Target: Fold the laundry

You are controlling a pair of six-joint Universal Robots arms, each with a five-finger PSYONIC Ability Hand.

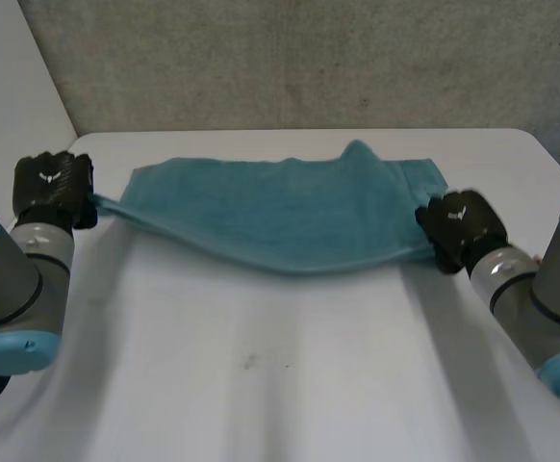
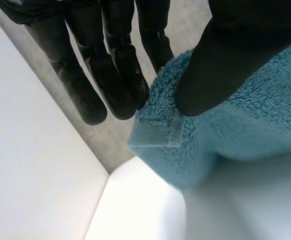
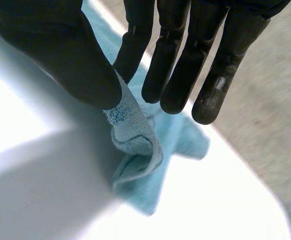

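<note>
The teal towel (image 1: pixel 280 212) is lying along the far half of the white table (image 1: pixel 261 375), long axis running nine to three o'clock, with the left hand (image 1: pixel 54 188) pinching its nine o'clock corner and the right hand (image 1: pixel 461 229) pinching its three o'clock corner.

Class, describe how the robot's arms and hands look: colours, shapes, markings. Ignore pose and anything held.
The left arm and right arm are thick grey cylinders with light-blue caps. The left hand and right hand are black, with thick fingers and a small white mark on the back.
</note>
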